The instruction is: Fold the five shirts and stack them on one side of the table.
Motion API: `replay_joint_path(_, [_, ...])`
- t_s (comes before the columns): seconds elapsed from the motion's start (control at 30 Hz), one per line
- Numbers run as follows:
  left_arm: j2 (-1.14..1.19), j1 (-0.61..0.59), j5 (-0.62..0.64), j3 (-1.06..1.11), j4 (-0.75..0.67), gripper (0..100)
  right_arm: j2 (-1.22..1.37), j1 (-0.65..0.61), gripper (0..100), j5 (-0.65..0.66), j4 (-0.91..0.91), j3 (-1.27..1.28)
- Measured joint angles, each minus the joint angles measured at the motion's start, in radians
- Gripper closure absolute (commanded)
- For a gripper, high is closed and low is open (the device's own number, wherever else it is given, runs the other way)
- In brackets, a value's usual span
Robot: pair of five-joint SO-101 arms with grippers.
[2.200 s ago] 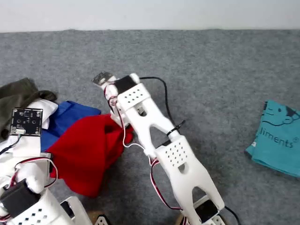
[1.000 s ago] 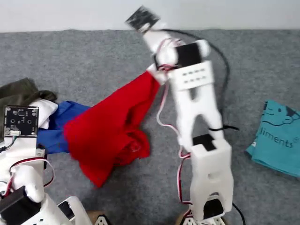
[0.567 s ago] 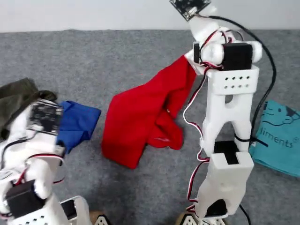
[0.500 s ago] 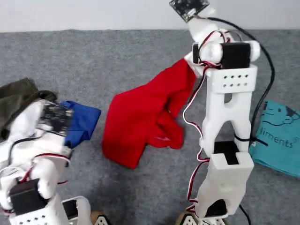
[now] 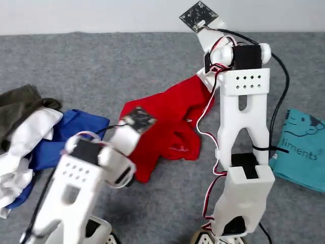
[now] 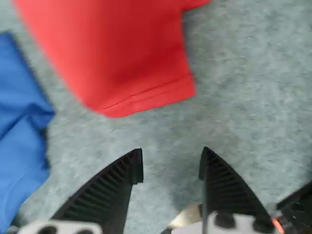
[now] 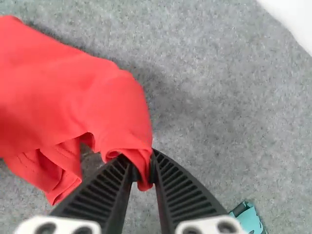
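**A:** Our right gripper (image 7: 142, 166) is shut down to a sliver, and a bunched fold of the red shirt (image 7: 58, 97) is pinched between its ribbed black fingers.

**B:** Our left gripper (image 6: 170, 153) stands half open with nothing in it. It hangs over the bare table (image 5: 101, 66) just off the red shirt's stitched hem.

**A:** What do we see changed?

**B:** Half a second ago our left arm sat back by the blue shirt (image 5: 76, 132). It has since swung across to the red shirt's near edge. Our right arm has hardly shifted and still holds the far corner raised. Two seconds back the red shirt lay heaped against the blue one, and it has since been drawn away and spread out.

**A:** And the surfaces?

**B:** The red shirt is soft knit, creased and rumpled, and it trails from the lifted corner down onto grey, felt-like table covering. Beside it lies the crumpled blue shirt, with the white shirt (image 5: 25, 142) and the olive shirt (image 5: 18, 101) bunched beyond that. On the red shirt's opposite side, well apart, the teal shirt (image 5: 302, 150) lies folded flat in a neat printed rectangle.
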Motion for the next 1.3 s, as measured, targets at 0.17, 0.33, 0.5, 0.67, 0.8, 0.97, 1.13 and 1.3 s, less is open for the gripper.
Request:
replay_joint_path(0.17, [0.178, 0.069, 0.021, -0.012, -0.081, 78, 0.0, 0.002, 99.0, 0.0, 0.0, 0.0])
replay_joint_path(0.33, [0.322, 0.08, 0.021, -0.012, -0.163, 78, 0.0, 0.002, 99.0, 0.0, 0.0, 0.0])
replay_joint_path(0.5, [0.433, 0.08, 0.021, -0.012, -0.256, 78, 0.0, 0.002, 99.0, 0.0, 0.0, 0.0])
replay_joint_path(0.67, [0.542, 0.08, 0.021, -0.014, -0.347, 78, 0.0, 0.002, 99.0, 0.0, 0.0, 0.0])
replay_joint_path(0.8, [0.649, 0.08, 0.025, -0.014, -0.411, 79, 0.0, 0.002, 99.0, 0.0, 0.0, 0.0])
replay_joint_path(0.97, [0.713, 0.08, 0.025, -0.057, -0.427, 86, 0.0, 0.008, 99.0, 0.0, 0.0, 0.0])
replay_joint_path(1.13, [0.718, 0.091, 0.032, -0.068, -0.431, 96, 0.0, 0.008, 99.0, 0.0, 0.0, 0.0])
replay_joint_path(1.3, [0.721, 0.089, 0.035, -0.104, -0.427, 99, -0.008, 0.008, 99.0, 0.0, 0.0, 0.0])
